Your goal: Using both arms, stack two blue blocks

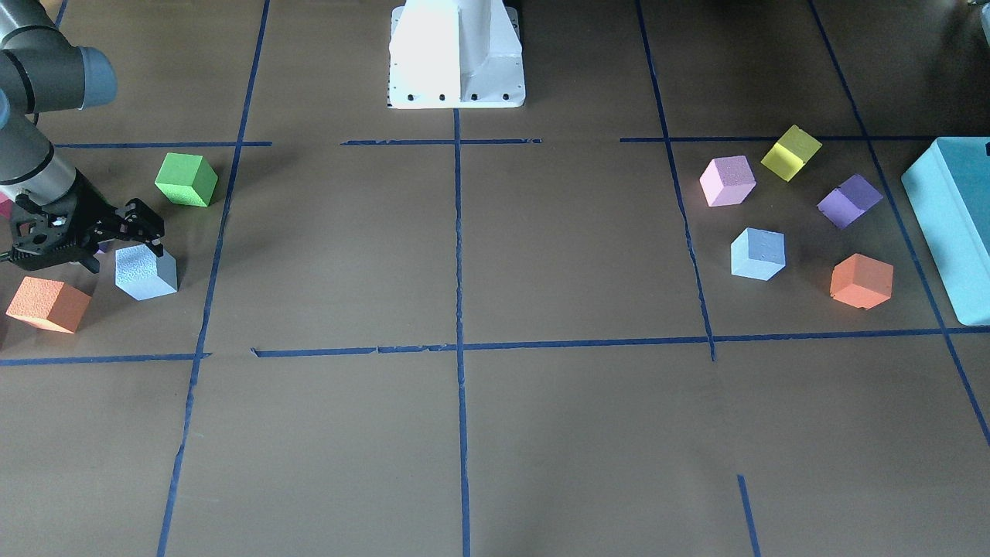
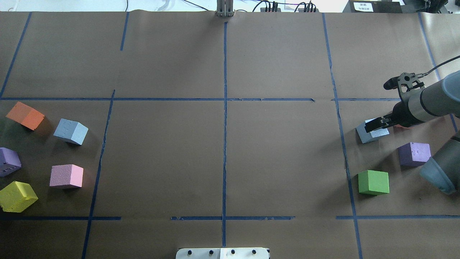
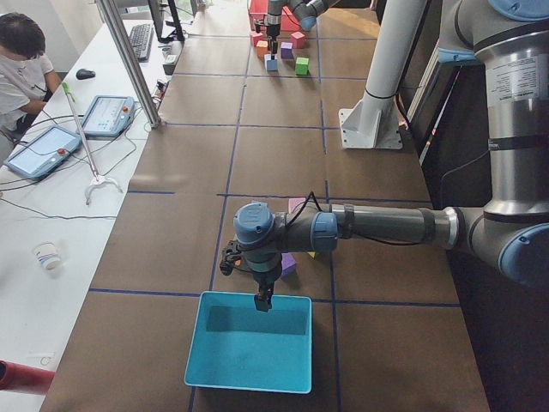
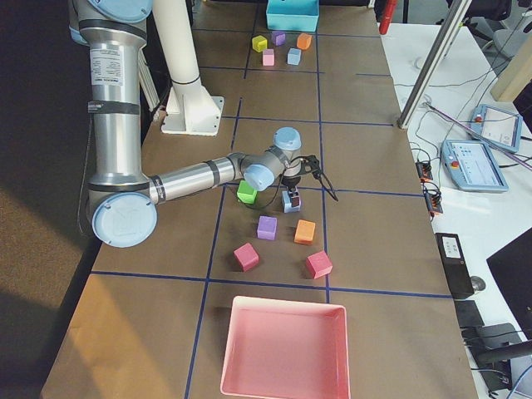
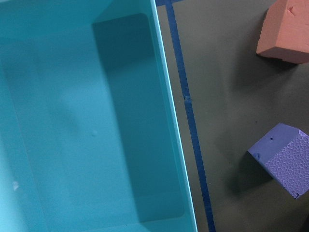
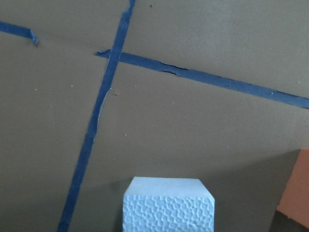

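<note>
Right gripper [image 1: 143, 236]: hangs near the right end of the desk, about midway between the robot's edge and the operators' edge, directly over blue block 1 [image 1: 145, 271]. Jaws stand apart, tips down at the block's top face. From these angles I cannot tell whether the pads actually touch the foam. Block 1 sits flat on the paper. In the right wrist view it fills the bottom centre of the picture, grainy face toward the lens.

Neighbours at the right end:
- green cube [image 1: 186, 179], toward the robot's edge, near block 1 but apart from it
- orange cube [image 1: 49, 304], toward the operators' edge and nearer the right end, apart from it
- purple cube [image 2: 414, 154], near block 1, partly hidden behind the gripper in the front view

Blue block 2 [image 1: 758, 253]: near the left end of the desk, untouched, flat on the paper, in a loose group with 1 pink [image 1: 727, 180], 1 yellow [image 1: 790, 152], 1 purple [image 1: 849, 200] and 1 orange [image 1: 861, 280] cube. None of them touch.

Left gripper [image 3: 262, 302]: hangs over the teal box [image 5: 166, 125] at the left end. It shows only in the left side view, so I cannot tell how its jaws stand.

The 2 blue blocks lie well apart, 1 at each end of the desk.
</note>
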You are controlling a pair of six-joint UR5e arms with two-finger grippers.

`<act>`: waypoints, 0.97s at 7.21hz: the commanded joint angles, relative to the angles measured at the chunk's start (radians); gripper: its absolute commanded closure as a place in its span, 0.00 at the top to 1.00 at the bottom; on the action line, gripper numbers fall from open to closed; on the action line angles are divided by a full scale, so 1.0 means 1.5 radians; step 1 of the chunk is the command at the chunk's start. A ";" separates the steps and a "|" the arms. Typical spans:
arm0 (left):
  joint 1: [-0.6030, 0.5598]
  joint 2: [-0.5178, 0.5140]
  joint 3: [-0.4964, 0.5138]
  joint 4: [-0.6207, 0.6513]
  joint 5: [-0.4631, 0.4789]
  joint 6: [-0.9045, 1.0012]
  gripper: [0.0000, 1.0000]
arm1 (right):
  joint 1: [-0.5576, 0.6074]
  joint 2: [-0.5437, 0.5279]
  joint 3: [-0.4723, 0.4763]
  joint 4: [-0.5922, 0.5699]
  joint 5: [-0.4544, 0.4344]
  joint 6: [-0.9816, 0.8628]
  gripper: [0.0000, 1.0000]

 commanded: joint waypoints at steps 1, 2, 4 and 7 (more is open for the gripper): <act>0.000 -0.001 0.000 0.000 0.000 0.000 1.00 | -0.013 0.029 -0.051 0.000 -0.002 -0.001 0.94; 0.000 0.000 0.000 0.000 0.000 0.000 1.00 | -0.015 0.033 -0.054 0.000 -0.001 -0.001 0.55; 0.000 0.000 0.000 0.000 0.000 0.000 1.00 | -0.016 0.032 -0.048 0.000 -0.001 -0.001 0.05; 0.000 -0.001 0.000 0.000 0.000 0.000 1.00 | -0.079 0.197 -0.031 -0.119 -0.011 0.158 0.00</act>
